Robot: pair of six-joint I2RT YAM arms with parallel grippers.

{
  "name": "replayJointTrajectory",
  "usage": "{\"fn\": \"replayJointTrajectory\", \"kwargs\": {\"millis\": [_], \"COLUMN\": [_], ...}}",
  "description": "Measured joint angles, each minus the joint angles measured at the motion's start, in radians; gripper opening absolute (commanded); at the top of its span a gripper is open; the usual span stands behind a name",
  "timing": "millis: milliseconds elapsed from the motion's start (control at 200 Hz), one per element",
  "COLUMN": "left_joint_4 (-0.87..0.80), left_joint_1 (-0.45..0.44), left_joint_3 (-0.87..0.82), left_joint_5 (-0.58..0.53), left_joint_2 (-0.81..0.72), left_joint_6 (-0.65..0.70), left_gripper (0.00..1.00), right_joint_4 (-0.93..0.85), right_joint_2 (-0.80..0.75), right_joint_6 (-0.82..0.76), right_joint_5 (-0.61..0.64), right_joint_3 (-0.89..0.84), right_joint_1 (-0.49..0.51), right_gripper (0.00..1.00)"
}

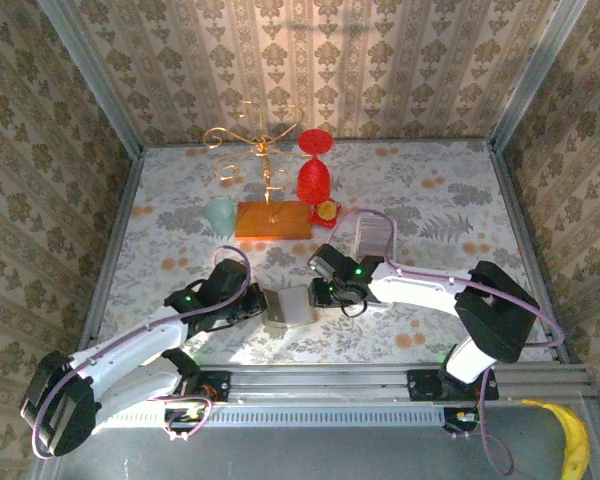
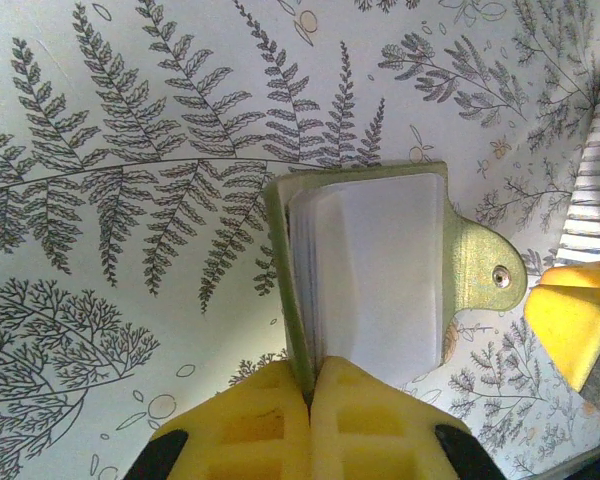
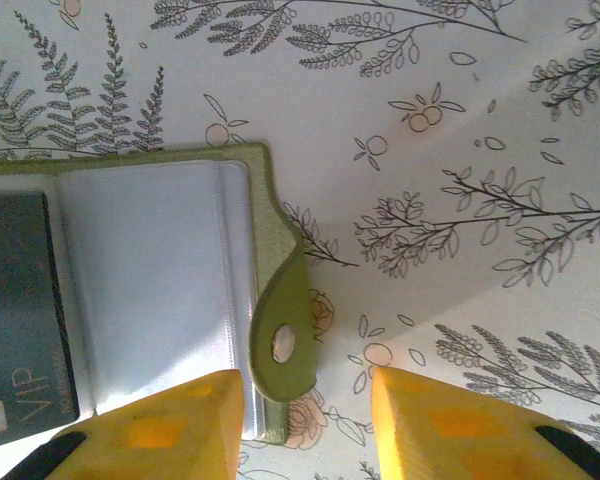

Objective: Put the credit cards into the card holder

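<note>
**Left gripper clamped on card holder; right gripper spread**

1. Left gripper: the yellow fingers are pressed together on the near edge of the card holder, pinching its olive-green cover. Right gripper: the fingers stand apart and grip nothing. The holder's tab lies between them, and one finger overlaps the corner of a clear sleeve.

2. Table: covered with a floral cloth and enclosed by patterned walls.

3. Left arm and right arm: both reach inward from the near edge and meet at the holder, left of centre and right of centre respectively.

4. Gold wire stand: upright on a wooden base at the far centre. A red vase stands just beside it on the right, and a pale green cup on the left.

5. Card holder: lies open near the table's front centre, between the two grippers, with its clear sleeves facing up.

6. White ribbed rack: this rests on the cloth beyond the right gripper, apart from the holder. Its detail is too small to tell.

7. Dark card: marked "VIP" and seated inside a sleeve of the holder.

8. Tab: rounded, projecting from the holder's outer edge, with a snap at its centre.
</note>
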Motion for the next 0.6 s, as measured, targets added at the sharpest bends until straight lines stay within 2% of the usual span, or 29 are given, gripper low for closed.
{"fn": "replayJointTrajectory", "kwargs": {"millis": [75,220,410,510,600], "left_joint_4": [-0.010,-0.022,-0.022,-0.023,-0.023], "left_joint_1": [0.000,0.000,0.000,0.000,0.000], "left_joint_3": [0.004,0.010,0.010,0.010,0.011], "left_joint_5": [0.000,-0.002,-0.002,-0.002,-0.002], "left_joint_2": [0.000,0.000,0.001,0.001,0.001], "left_joint_6": [0.003,0.007,0.011,0.011,0.014], "left_gripper": [0.00,0.00,0.00,0.00,0.00], "right_joint_4": [0.005,0.021,0.045,0.054,0.058], "right_joint_2": [0.012,0.019,0.020,0.028,0.046], "right_joint_6": [-0.001,-0.003,-0.003,-0.004,-0.006], "right_joint_5": [-0.006,-0.015,-0.024,-0.032,-0.039], "right_joint_3": [0.006,0.007,0.007,0.007,0.008], "right_joint_1": [0.000,0.000,0.000,0.000,0.000], "right_gripper": [0.30,0.36,0.35,0.27,0.24]}}
